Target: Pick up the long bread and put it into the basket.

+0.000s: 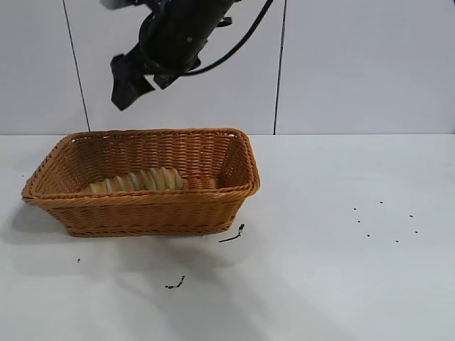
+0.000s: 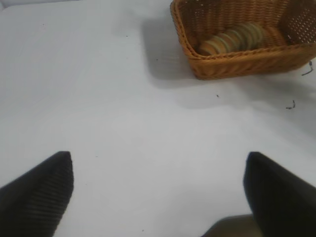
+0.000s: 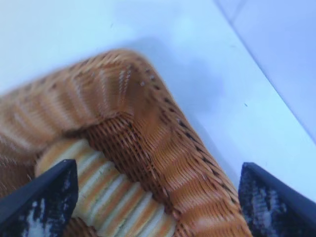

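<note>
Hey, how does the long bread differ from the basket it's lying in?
The long bread is far smaller than the basket. The bread is a rounded oval loaf; the basket is rectangular with flared sides. The bread has pale diagonal ridges; the basket is woven wicker. Both show orange-brown tones.

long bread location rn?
Exterior view: the long bread lies inside the basket at table left, close to its far wall, with the open right gripper above.

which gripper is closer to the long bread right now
Right. The right gripper hangs open above the basket holding the long bread; the left gripper sits open, far across the table.
</note>
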